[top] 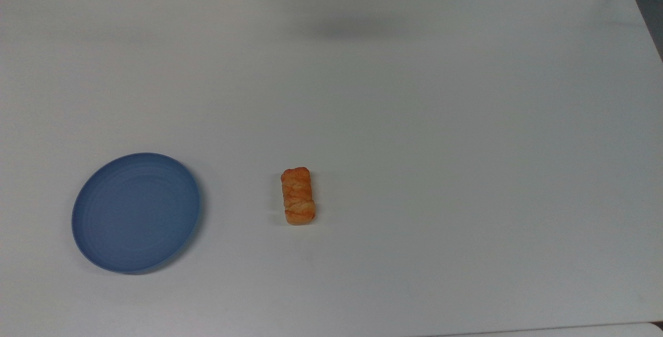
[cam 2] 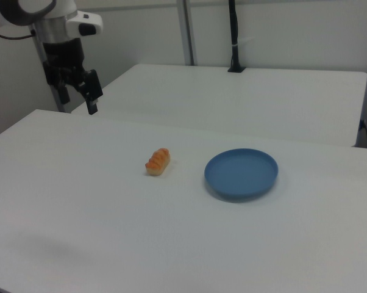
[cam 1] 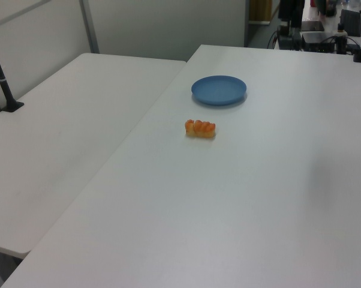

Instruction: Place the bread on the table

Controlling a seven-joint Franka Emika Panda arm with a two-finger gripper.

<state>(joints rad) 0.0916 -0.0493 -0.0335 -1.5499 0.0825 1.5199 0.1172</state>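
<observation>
Right view: we see our gripper (cam 2: 78, 97) high at the table's (cam 2: 80, 244) far-left edge, fingers spread and empty. The bread (cam 2: 158, 161) lies on the table, well apart down-right, beside the blue plate (cam 2: 241, 173), its long axis running away from the camera.

White rounded robot arm segment (cam 2: 46, 15) with a dark band near its top. A small white box with a dark patch juts out just above the claw. The claw (cam 2: 78, 102) is black, its two slim fingers (cam 2: 92, 93) pointing downward.
</observation>
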